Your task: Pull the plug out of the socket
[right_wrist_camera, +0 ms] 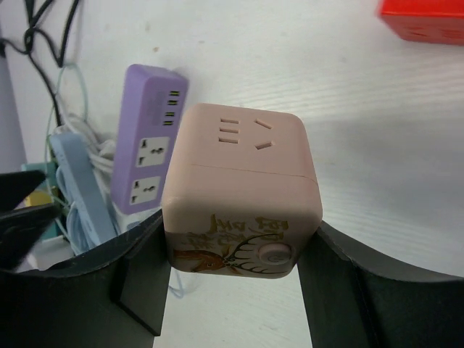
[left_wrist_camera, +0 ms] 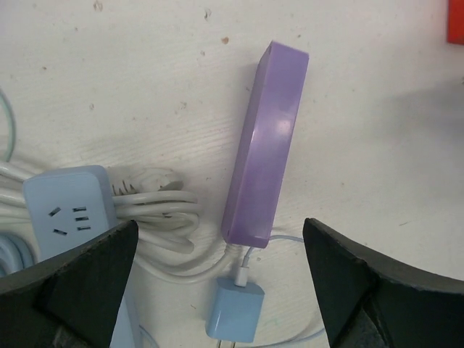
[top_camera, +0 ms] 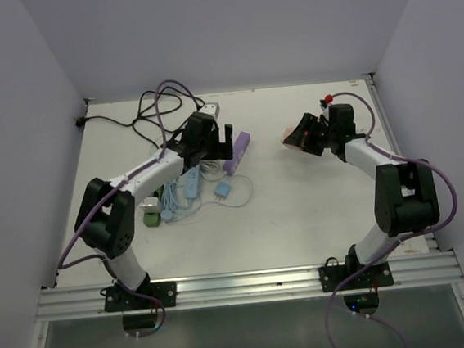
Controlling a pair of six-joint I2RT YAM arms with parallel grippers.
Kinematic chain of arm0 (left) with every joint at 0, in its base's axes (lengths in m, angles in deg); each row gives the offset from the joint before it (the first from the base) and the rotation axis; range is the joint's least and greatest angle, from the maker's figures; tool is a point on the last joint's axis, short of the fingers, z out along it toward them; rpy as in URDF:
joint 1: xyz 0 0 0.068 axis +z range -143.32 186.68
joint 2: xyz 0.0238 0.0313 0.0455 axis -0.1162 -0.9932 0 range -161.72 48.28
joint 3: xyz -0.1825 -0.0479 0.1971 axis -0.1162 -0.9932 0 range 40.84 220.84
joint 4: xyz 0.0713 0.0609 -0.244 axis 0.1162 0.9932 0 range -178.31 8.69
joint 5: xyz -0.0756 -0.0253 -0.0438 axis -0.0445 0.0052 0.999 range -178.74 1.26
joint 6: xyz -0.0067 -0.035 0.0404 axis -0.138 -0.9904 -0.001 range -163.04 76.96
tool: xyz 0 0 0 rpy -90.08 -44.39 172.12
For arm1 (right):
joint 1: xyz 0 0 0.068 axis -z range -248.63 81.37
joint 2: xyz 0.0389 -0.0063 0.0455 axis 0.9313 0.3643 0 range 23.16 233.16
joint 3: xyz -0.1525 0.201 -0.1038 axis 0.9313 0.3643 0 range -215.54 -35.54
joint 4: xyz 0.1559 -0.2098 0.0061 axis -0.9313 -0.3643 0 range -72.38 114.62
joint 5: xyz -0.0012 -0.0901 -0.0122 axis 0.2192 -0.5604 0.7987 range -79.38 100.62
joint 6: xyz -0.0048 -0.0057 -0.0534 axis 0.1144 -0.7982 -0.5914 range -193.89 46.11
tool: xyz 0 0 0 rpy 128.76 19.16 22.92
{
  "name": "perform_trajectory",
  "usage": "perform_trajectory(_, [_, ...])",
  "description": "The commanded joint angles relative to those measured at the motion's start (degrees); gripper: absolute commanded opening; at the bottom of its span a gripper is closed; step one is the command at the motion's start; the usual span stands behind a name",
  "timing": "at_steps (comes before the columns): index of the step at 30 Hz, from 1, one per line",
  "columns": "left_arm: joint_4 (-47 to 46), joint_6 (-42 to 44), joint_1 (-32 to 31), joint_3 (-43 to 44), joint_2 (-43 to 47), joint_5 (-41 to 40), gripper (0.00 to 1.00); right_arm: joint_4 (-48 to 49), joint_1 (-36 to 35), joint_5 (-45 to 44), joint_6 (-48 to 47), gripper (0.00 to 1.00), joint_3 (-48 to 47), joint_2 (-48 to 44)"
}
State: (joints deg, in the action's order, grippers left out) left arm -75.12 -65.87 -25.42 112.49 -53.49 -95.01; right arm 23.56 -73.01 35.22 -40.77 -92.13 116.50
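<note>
My right gripper is shut on a pink cube socket with a deer print and holds it off the table; its visible faces show empty slots. It also shows in the top view. My left gripper is open above the near end of a purple power strip, fingers either side and apart from it. A light blue charger plug lies loose on the table just below the strip, a thin white cable in its top. It also shows in the top view.
A light blue power strip and coiled white cord lie left of the purple one. A green-and-white adapter sits further left. Black cables are at the back. A red object lies back right.
</note>
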Motion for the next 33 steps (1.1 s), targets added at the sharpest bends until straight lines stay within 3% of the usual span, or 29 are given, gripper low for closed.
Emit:
perform_trajectory(1, [2.4, 0.9, 0.7, 3.7, 6.3, 0.1, 1.0, -3.0, 3.7, -2.2, 0.4, 0.33, 2.5, -2.7])
perform_trajectory(11, [14.6, 4.2, 1.6, 8.5, 18.5, -1.0, 1.0, -1.7, 10.4, 1.4, 2.0, 0.43, 4.7, 0.2])
perform_trajectory(16, [16.5, 7.6, 1.8, 3.8, 27.8, -4.7, 1.0, 0.6, 11.5, 4.7, 4.0, 0.46, 3.5, 2.8])
perform_trajectory(19, [14.0, 9.4, 1.8, -3.1, 33.4, -8.5, 1.0, 0.7, 12.0, 5.3, 4.8, 0.57, 2.7, 4.0])
perform_trajectory(25, [10.0, 10.2, 1.9, -12.2, 38.1, -13.9, 1.0, 3.3, 13.0, 8.1, 7.2, 0.68, 2.5, 6.3])
perform_trajectory(33, [11.3, 10.8, 2.0, -13.5, 37.2, -14.9, 1.0, 1.4, 14.0, 6.9, 6.7, 0.87, 3.9, 5.5])
